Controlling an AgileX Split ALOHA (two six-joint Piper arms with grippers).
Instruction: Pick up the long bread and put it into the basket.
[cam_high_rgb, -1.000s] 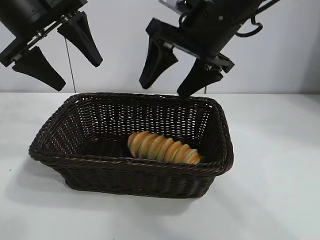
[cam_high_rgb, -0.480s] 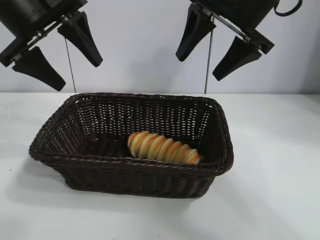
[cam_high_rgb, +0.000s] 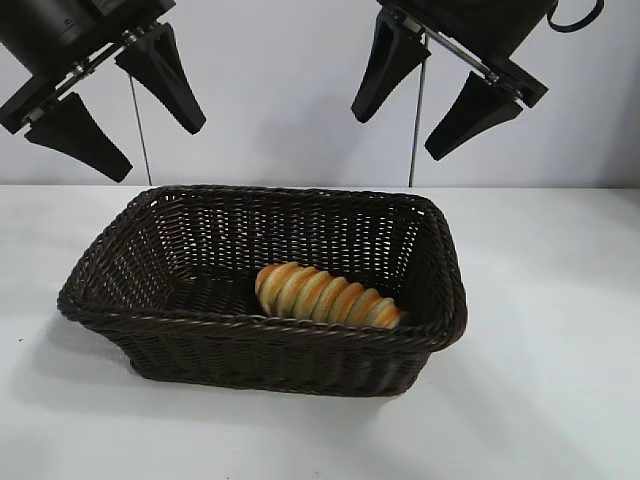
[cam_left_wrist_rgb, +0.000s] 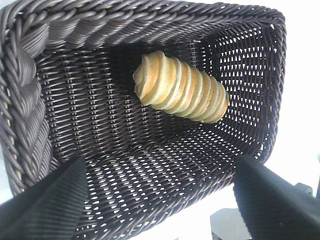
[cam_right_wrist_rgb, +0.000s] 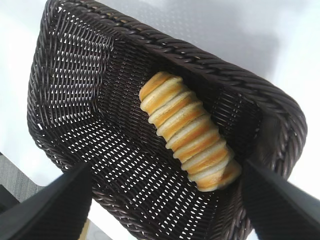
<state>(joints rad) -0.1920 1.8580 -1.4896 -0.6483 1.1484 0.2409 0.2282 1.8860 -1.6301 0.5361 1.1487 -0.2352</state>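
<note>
long bread (cam_high_rgb: 328, 294) in basket (cam_high_rgb: 250, 340), right hand (cam_high_rgb: 448, 85) above

exterior: faces me level, near the basket (cam_high_rgb: 260, 345) front | my left wrist: looks down into basket, close | my right wrist: same, opposite end | shared: basket interior, long bread (cam_left_wrist_rgb: 181, 87)

Left hand (cam_high_rgb: 112, 105) and right hand (cam_high_rgb: 440, 92) hang high, fingers spread.

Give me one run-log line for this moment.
long bread: lying inside basket | left gripper: open, raised above basket's left | right gripper: open, raised above basket's right | nothing held
</note>
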